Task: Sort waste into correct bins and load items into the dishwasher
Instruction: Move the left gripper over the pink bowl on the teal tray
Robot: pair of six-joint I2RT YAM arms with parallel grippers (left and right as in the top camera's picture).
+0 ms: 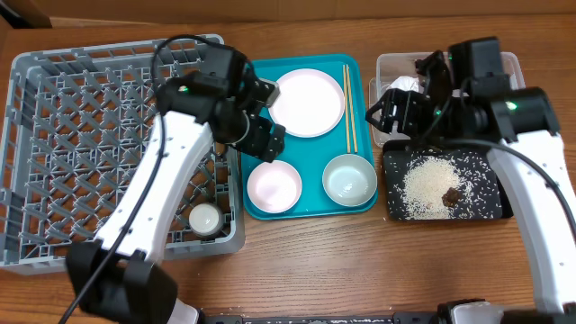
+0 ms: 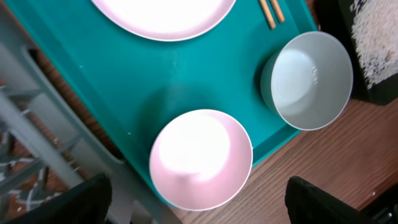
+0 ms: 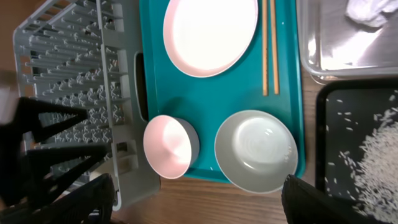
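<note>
Bowls share the near edge of the teal tray (image 1: 310, 147): the pink bowl (image 2: 200, 158) lies under the left end effector (image 2: 199, 202), between its widely spread, empty fingers, with the pale bowl (image 2: 308, 79) at 3 o'clock. The right end effector (image 1: 389, 110), also wide and empty, hangs beside the clear tub (image 1: 391, 65). Rice (image 1: 430, 184) on the black tray (image 1: 495, 209) lies at its 5 o'clock. A cup (image 1: 203, 218) stands in the grey rack (image 1: 54, 162).

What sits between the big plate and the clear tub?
The chopsticks, lying on the teal tray beside the plate; then the tray's rim before the clear tub. Overhead and right wrist views both show it.
</note>
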